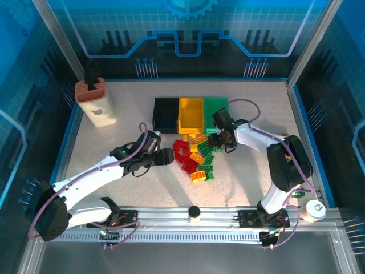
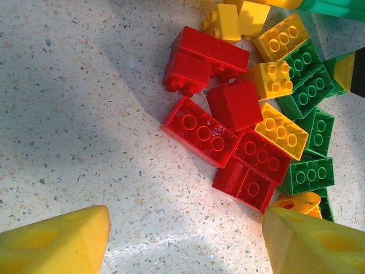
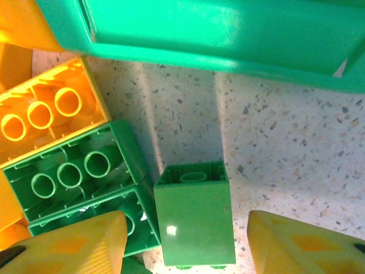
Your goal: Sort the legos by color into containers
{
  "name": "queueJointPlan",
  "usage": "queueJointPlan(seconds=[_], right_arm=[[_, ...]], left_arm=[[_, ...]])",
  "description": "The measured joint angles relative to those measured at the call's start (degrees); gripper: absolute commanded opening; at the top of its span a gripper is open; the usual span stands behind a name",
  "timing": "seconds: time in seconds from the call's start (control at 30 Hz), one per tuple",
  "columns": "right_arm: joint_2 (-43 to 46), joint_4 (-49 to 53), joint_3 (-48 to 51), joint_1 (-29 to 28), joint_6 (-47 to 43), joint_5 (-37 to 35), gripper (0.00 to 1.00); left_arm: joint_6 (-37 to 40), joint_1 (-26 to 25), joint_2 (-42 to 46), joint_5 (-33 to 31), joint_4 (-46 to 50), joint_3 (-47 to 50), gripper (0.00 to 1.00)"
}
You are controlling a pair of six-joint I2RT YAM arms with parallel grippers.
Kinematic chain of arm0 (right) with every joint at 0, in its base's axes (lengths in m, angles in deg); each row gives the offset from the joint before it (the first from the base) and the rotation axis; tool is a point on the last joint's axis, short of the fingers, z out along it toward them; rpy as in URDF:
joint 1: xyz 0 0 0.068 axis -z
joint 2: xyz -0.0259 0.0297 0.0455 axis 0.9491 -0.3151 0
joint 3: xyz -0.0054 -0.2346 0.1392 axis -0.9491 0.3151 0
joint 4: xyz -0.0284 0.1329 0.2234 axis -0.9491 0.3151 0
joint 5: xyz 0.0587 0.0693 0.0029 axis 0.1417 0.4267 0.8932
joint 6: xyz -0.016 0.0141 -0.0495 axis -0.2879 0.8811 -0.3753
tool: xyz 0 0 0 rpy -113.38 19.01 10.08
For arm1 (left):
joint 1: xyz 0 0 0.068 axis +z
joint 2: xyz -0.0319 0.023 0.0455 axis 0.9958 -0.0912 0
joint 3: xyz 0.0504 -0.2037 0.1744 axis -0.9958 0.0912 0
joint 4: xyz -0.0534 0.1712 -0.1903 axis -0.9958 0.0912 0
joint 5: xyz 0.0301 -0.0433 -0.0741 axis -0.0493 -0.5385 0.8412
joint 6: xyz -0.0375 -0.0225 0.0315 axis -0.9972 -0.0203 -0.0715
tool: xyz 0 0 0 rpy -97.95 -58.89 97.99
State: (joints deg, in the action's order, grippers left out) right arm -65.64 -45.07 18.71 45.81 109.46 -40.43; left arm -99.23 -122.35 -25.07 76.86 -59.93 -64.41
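Observation:
Red, yellow and green legos (image 1: 197, 157) lie in a pile in front of three containers, black (image 1: 165, 114), yellow (image 1: 191, 113) and green (image 1: 215, 108). My right gripper (image 1: 219, 140) is low at the pile's far right edge, just in front of the green bin (image 3: 228, 34). It is open, and a small green brick (image 3: 194, 220) lies on its side between the fingers with a gap to the right finger (image 3: 296, 245). My left gripper (image 1: 168, 157) stands open over bare table left of the pile, a red brick (image 2: 199, 131) ahead of it.
Upturned green bricks (image 3: 74, 165) press against the green brick's left side, with a yellow one beyond them. A beige holder (image 1: 97, 103) stands at the back left. A white cup (image 1: 315, 210) sits at the front right by the rail.

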Motion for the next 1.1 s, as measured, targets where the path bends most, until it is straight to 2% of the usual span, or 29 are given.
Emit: queueJointPlan(seconds=[0.5,0.73,1.1], right_arm=[[-1.3,0.0,-0.6,0.0,0.0,-1.8,0.48],[-1.4,0.0,-0.5,0.0,0.1,-2.2,0.49],[-2.0,0.2,0.0,0.0,0.7,-4.6,0.41]], left_arm=[[0.2,0.0,0.7,-0.9,-0.1,0.0,0.70],[0.2,0.0,1.3,-1.1,-0.1,0.0,0.70],[0.2,0.0,1.3,-1.1,-0.3,0.0,0.70]])
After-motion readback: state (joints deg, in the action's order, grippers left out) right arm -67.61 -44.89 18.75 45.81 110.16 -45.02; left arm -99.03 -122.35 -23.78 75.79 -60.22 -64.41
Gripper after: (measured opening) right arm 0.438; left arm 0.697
